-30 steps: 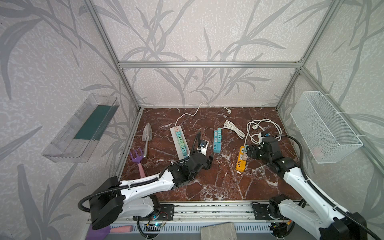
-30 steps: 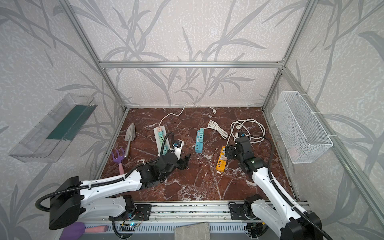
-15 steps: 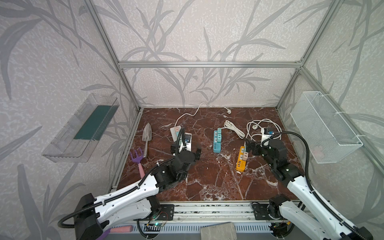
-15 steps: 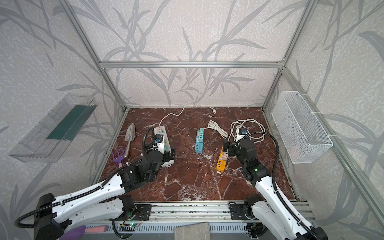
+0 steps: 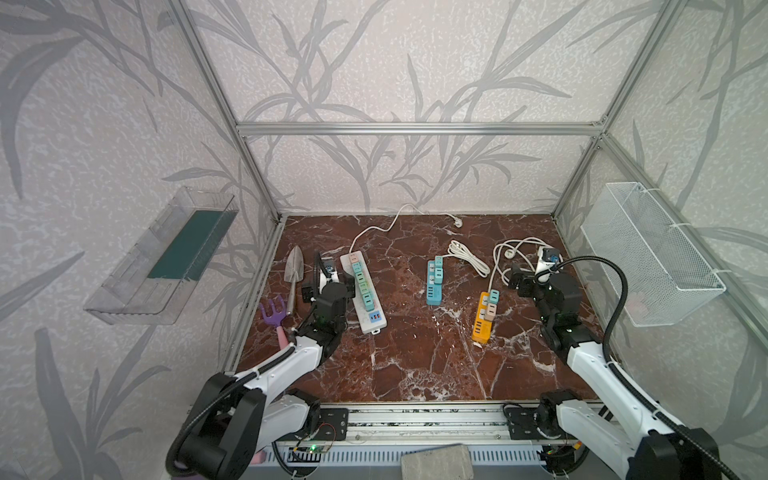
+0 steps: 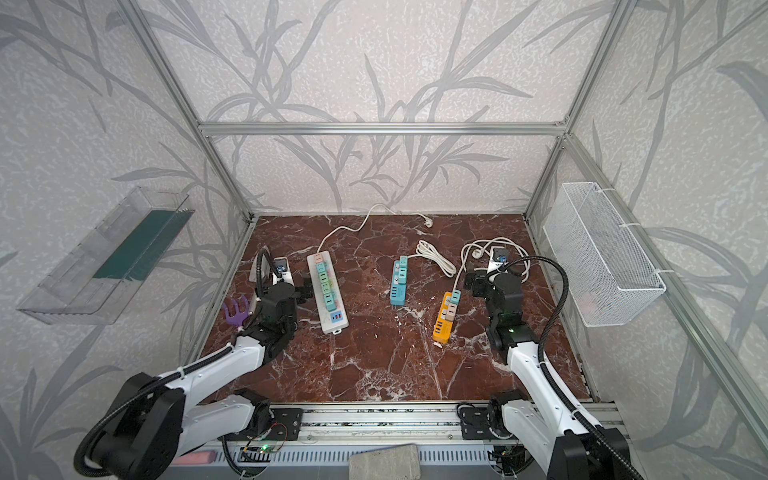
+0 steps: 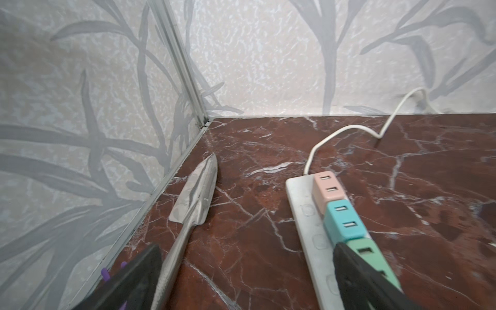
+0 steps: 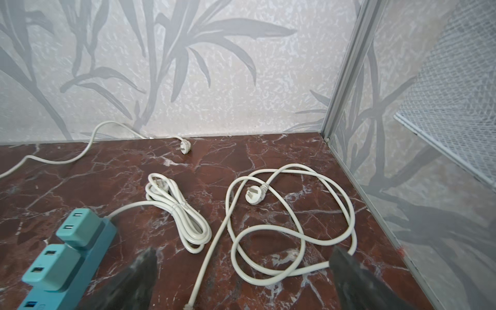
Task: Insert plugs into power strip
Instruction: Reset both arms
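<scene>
The plugs [image 5: 360, 284] are sitting seated in rows (pink, teal, green) on the white power strip [image 5: 371, 327], teal strip [image 5: 434, 296] and orange strip [image 5: 481, 328]; the left gripper [image 7: 247, 257] is hovering open, empty, beside the white one, the right gripper [image 8: 244, 255] gaping empty near white cords [image 8: 178, 212]

Both top views look down from high above the front rail [image 5: 415, 419], facing the back wall [image 5: 415, 174]; they share nearly the entire scene. The left wrist view sits low over the floor [image 7: 268, 241], facing the back left corner, with the white strip [image 7: 300, 198] at lower right of frame. The right wrist view, equally low, faces the back right corner, with the blue strip [image 8: 102, 236] at lower left. Both wrist views show the white strip's cord [image 7: 349, 128].
</scene>
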`<state>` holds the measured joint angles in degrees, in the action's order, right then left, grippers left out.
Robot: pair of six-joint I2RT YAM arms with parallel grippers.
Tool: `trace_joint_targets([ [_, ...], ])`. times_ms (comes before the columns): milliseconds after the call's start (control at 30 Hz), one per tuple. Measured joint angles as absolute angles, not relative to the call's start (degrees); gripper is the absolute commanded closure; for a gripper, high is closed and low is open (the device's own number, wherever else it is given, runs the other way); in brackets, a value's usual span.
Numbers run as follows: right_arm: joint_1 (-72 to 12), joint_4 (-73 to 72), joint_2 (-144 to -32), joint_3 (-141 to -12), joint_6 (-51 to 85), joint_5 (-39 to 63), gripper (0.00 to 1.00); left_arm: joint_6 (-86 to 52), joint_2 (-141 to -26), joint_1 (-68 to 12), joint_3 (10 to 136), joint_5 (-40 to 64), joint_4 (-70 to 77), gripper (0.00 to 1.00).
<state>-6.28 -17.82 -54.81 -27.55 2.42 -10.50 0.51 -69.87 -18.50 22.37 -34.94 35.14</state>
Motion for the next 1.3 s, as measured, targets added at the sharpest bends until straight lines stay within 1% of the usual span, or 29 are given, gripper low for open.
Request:
trace_joint_targets([
  [100,-5.78,-20.27,-56.16,-26.3,1.37,-9.93,0.01,2.79,-75.09,-15.16,21.3,-32.62,38.83,0.01],
  [200,-5.63,-22.09,-58.0,-25.26,0.3,-9.28,0.01,3.46,-77.97,-12.29,20.47,-29.58,42.81,0.01],
  [367,-5.56,-25.96,-60.16,-21.98,-1.85,-8.05,0.01,2.87,-87.9,-7.66,16.67,-26.06,58.0,0.01],
  [500,-5.56,-29.71,-61.67,-18.92,-3.25,-7.22,0.01,0.4,-91.94,-3.57,13.67,-23.42,63.42,0.01],
  [600,-5.54,-34.65,-63.88,-16.36,-3.7,-6.57,0.01,-0.78,-91.29,-1.69,15.38,-20.1,61.95,0.01],
  [700,-5.54,-40.95,-68.36,-14.44,-3.92,-6.37,0.01,-1.23,-91.18,-0.86,19.55,-16.23,58.63,0.01],
  [767,-5.54,-46.06,-72.86,-13.67,-3.9,-6.35,0.01,-1.39,-90.94,-0.56,21.06,-14.41,57.56,0.01],
  [900,-5.56,-60.99,-84.9,-11.97,-2.87,-7.09,0.01,-1.72,-90.76,-0.27,21.28,-12.34,56.03,0.01],
  [967,-5.63,-65.54,-90.78,-11.75,-2.57,-7.99,0.01,-1.72,-90.76,-0.25,21.28,-11.94,55.61,0.01],
  [1000,-5.63,-65.23,-91.9,-11.77,-2.17,-8.58,0.01,-1.72,-90.76,-0.25,21.28,-11.81,55.44,0.01],
  [1100,-5.58,-64.55,-90.76,-12.38,-0.82,-10.22,0.01,-1.72,-90.76,-0.25,21.28,-11.6,54.81,0.01],
  [1200,-5.54,-67.77,-91.29,-13.04,-0.47,-10.74,0.01,-1.72,-90.76,-0.25,21.28,-11.46,54.5,0.01],
  [1300,-5.54,-67.9,-91.37,-13.13,-0.23,-11.11,0.01,-1.72,-90.76,-0.25,21.28,-11.4,54.41,0.01],
])
